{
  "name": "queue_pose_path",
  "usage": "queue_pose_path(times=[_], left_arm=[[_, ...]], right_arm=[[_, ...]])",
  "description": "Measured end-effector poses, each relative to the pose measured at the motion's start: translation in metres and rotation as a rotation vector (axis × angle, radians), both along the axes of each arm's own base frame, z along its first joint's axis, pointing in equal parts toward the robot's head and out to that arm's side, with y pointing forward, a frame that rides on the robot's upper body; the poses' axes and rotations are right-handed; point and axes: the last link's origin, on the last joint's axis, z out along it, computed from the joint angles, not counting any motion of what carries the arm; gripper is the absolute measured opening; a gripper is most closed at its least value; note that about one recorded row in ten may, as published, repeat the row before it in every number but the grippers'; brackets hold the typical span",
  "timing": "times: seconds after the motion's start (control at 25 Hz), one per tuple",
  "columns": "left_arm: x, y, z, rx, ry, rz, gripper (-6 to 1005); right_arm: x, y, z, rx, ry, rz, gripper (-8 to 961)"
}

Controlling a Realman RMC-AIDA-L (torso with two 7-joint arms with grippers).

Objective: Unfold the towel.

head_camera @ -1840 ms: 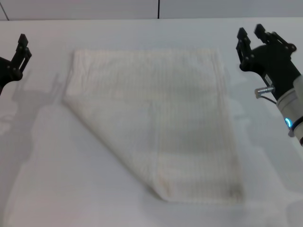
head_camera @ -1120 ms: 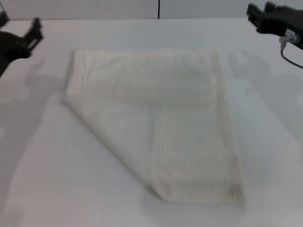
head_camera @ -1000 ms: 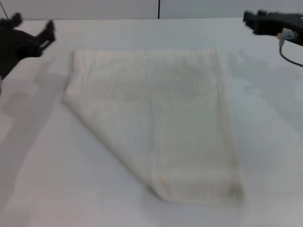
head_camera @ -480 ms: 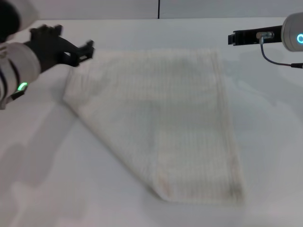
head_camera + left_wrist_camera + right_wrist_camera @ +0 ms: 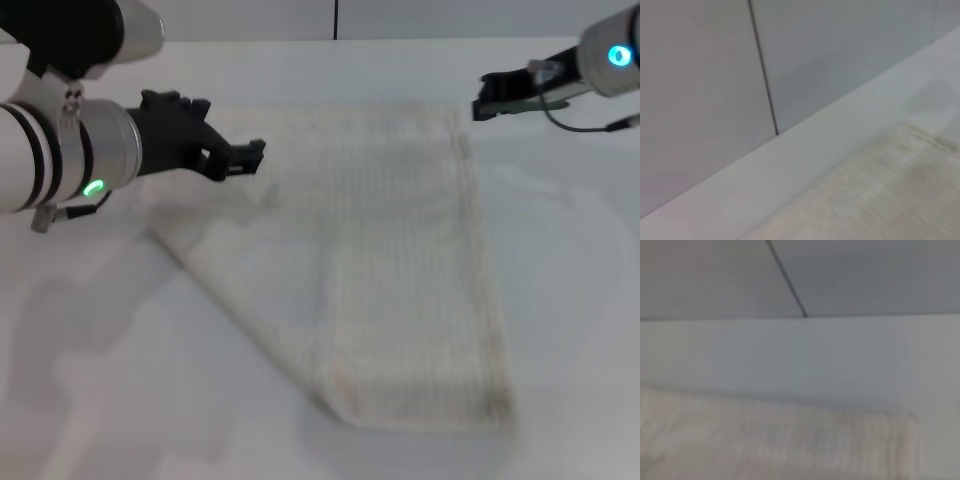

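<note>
You see the towel (image 5: pixel 370 270) lying flat on the white tabletop (image 5: pixel 560 300), one corner folded in diagonally. The left gripper (image 5: pixel 240 158) hovers over its far-left part — jaws open. The right gripper (image 5: pixel 487 97) sits just beside the far-right corner; you cannot tell its jaw state.

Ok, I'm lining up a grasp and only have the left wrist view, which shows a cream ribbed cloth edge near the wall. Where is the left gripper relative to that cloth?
Observer: In the head view the left gripper is over the far left part of the large cream ribbed towel, just inside its far edge.
Operator: And the other arm?
Observer: The right gripper is by the towel's far right corner, at the hem.
Operator: Is the towel lying open?
Observer: No. It is still folded. A diagonal fold line runs from its left side down to the near edge, and it lies on the white table.
</note>
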Motion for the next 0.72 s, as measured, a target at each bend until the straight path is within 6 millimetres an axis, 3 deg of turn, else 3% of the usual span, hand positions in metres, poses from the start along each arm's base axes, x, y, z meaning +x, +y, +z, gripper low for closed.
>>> queue_pose_path(times=[0.72], left_arm=[[0.005, -0.016, -0.049, -0.154, 0.064, -0.063, 783]], right_arm=[[0.006, 0.012, -0.054, -0.024, -0.106, 0.023, -1]])
